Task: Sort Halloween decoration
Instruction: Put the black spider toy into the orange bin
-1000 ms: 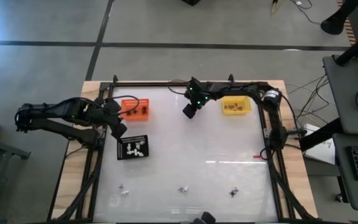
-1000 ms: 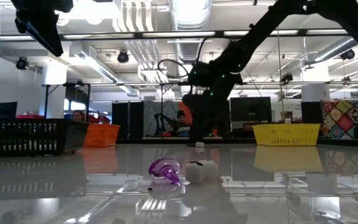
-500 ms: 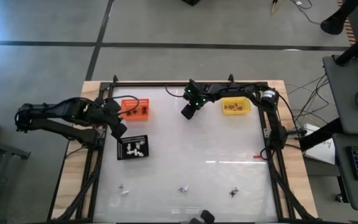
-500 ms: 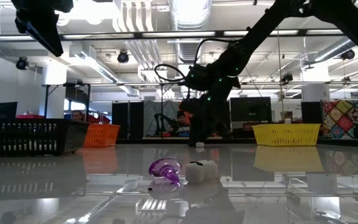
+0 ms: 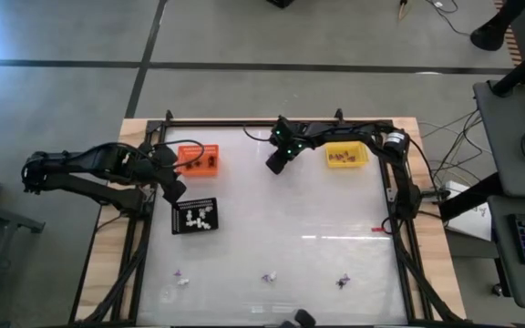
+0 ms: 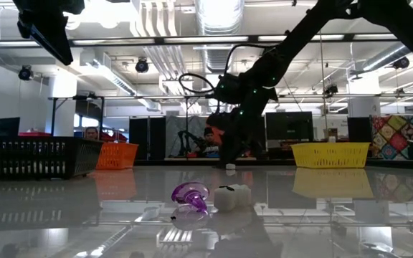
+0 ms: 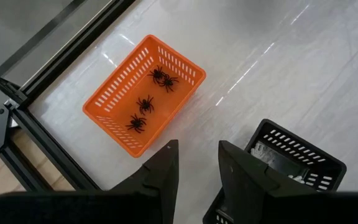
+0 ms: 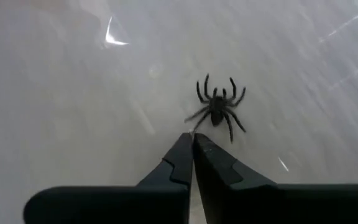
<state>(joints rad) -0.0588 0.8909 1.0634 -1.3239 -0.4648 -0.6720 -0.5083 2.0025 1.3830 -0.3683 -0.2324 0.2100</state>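
Trinkets lie scattered over the white table (image 5: 317,219), sorted in part: black spiders (image 7: 145,103) sit in the orange tray (image 7: 114,96), white pieces (image 5: 199,217) in the black tray (image 5: 194,216), and small orange-brown bits (image 5: 343,158) in the yellow tray (image 5: 346,155). The right gripper (image 8: 192,144) is down at the table between the orange and yellow trays, its two fingertips pressed together just beside a loose black spider (image 8: 218,107); the tips seem to meet at one of its legs, though whether the leg is pinched cannot be told. The left gripper (image 7: 194,158) hangs above the gap between the orange and black trays, its fingers spread a little with nothing between them. Near the table's front edge, a purple piece (image 6: 190,195) lies touching a white one (image 6: 233,196), with two more small clusters (image 5: 180,277) (image 5: 343,281) to either side along that same edge.
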